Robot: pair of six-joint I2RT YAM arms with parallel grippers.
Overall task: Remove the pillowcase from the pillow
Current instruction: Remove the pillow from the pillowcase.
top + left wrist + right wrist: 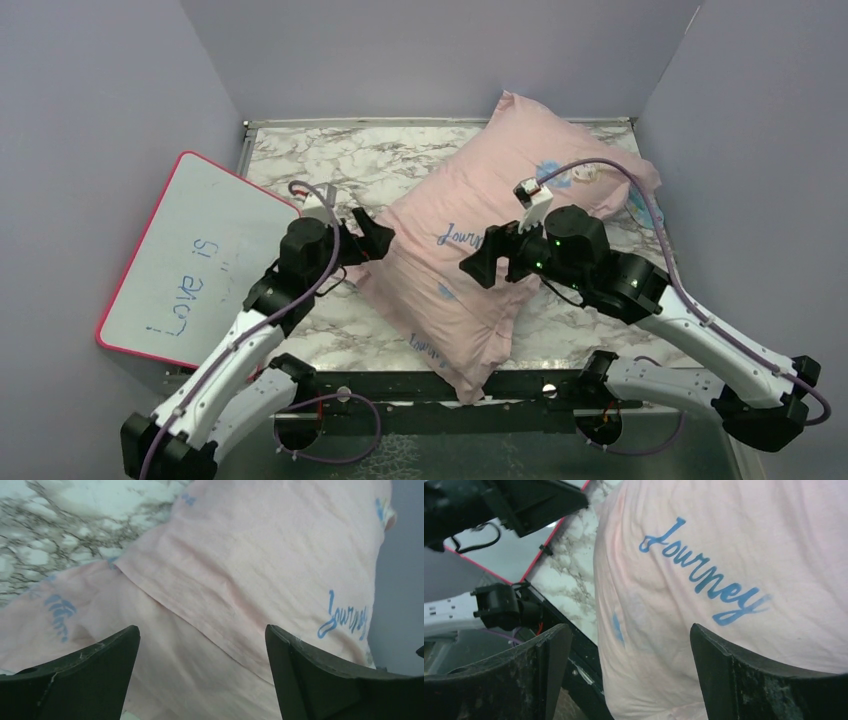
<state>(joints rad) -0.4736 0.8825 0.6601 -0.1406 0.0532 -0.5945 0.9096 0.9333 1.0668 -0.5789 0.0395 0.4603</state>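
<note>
The left hand [372, 238] and right hand [482, 265] are both standing spread, pinching nothing; the pink pillowcase [450, 190] is lying between and beneath them on the tabletop [320, 160]

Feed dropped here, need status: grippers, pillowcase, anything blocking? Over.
Left gripper open, empty, over the pillowcase. Right gripper open, empty, over it too. Pillowcase not yet off, pink side up. Whiteboard off to the left, not blocking.
</note>
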